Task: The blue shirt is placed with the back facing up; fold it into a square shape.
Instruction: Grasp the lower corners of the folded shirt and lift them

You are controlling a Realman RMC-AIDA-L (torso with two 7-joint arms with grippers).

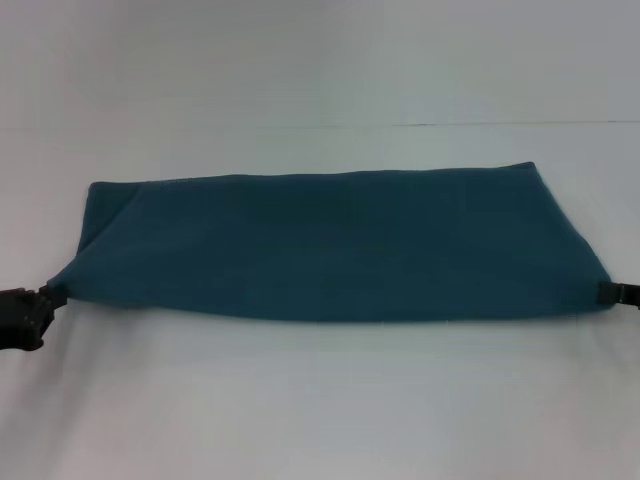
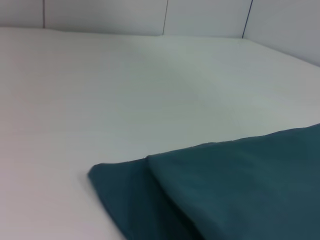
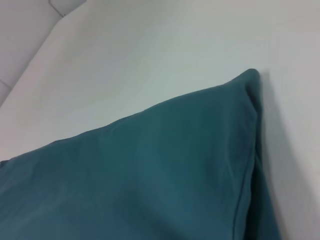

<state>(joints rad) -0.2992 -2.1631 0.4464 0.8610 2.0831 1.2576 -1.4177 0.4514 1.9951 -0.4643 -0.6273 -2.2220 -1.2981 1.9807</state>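
The blue shirt (image 1: 330,245) lies on the white table as a wide, plain teal band, folded over on itself, with no letters showing. My left gripper (image 1: 48,294) is at the shirt's near left corner and my right gripper (image 1: 606,291) at its near right corner. Both corners are drawn out into points that end at the grippers, which look shut on the cloth. The left wrist view shows two layers of the shirt (image 2: 240,190) with the lower layer sticking out. The right wrist view shows the far right corner of the shirt (image 3: 150,175). Neither wrist view shows its own fingers.
The white table (image 1: 320,400) runs wide in front of and behind the shirt. Its back edge meets a pale wall (image 1: 320,60). The left wrist view shows wall panels (image 2: 200,17) beyond the table.
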